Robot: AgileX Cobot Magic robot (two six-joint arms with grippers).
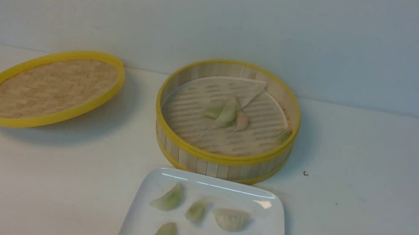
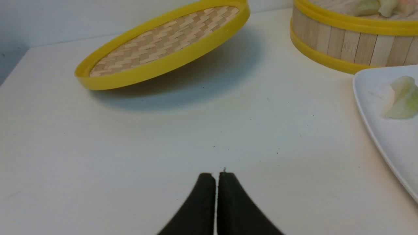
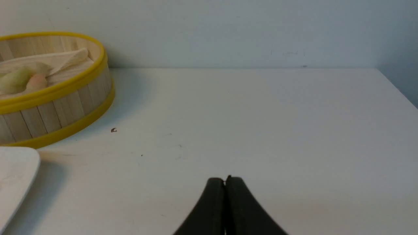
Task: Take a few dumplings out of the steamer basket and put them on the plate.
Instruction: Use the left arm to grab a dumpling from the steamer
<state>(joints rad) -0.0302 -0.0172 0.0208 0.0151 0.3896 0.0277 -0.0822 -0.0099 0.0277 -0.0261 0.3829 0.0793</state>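
Dumplings [image 1: 231, 219] are in two places: six on the plate, and I count five in the basket.

Table [image 1: 370, 206]: white, with a wall behind it.

Lid [image 1: 51, 88]: on the left, well apart from the basket. It is tilted, with its right edge raised off the surface.

Basket [image 1: 218, 166]: centre, open. The liner [image 1: 246, 89] has one corner folded over at the back. Four dumplings huddle touching each other in the middle. A fifth, green, sits against the right wall.

Plate [image 1: 219, 182]: just in front of the basket, its back edge close to the basket's lower rim. The six are in two rows of three, with small gaps between them.

Left gripper [image 2: 217, 176]: jaws pressed together, empty, low over bare table left of the plate.

Right gripper [image 3: 225, 181]: jaws likewise together, empty, over bare table right of the basket.

Speck [image 1: 305, 173]: small and dark, on the table right of the basket. I cannot tell what it is.

Risks, as I judge them:
- The middle four may cling together, so one pinch could lift two or tear a skin.
- Reaching for the wall-side one could knock a finger on the rim.
- A catch on the loose liner flap would drag the liner.
- The plate is crowded, so another dumpling may land on one already there.
- A left-arm swing could tip the lid.
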